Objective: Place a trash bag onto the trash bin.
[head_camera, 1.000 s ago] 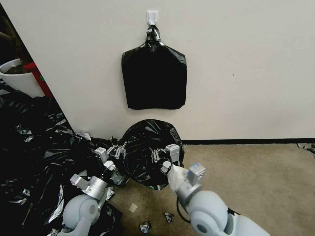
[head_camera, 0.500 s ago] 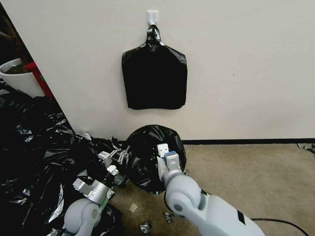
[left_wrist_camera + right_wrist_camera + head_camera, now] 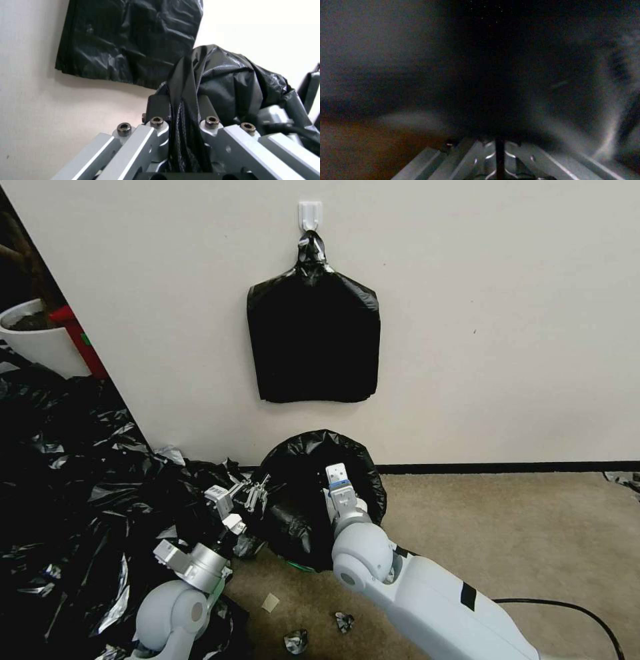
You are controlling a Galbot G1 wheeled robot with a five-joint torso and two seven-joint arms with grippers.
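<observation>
I've got the trash bag (image 3: 303, 473) low at the foot of the wall (image 3: 500, 313), its rounded black mouth open; the trash bin itself I can't make out under the film. A sliver of green shows at the bag's bottom edge, on the carpet (image 3: 520, 533).

Left gripper (image 3: 257, 492) sits at the bag's left edge, clenched on a bunched strand of it. In the left wrist view the film (image 3: 186, 120) runs straight down between the two black pads (image 3: 156, 107), pulled taut.

Right gripper: wrist is pushed into the bag's front, fingertips buried in plastic in the head view. Right wrist view is dark film close up; the linkages converge on a thin dark strip, but I can't tell whether it's gripping or just closed against the bag.

Elsewhere: flat black bag stack (image 3: 313, 340) hangs from a white hook (image 3: 310, 213), directly above the bag. Big heap of black film (image 3: 67, 480) to the left, touching the bag's left side. White pot (image 3: 33, 340) far left behind the heap. A few scraps (image 3: 297, 640) on the carpet near my base.
</observation>
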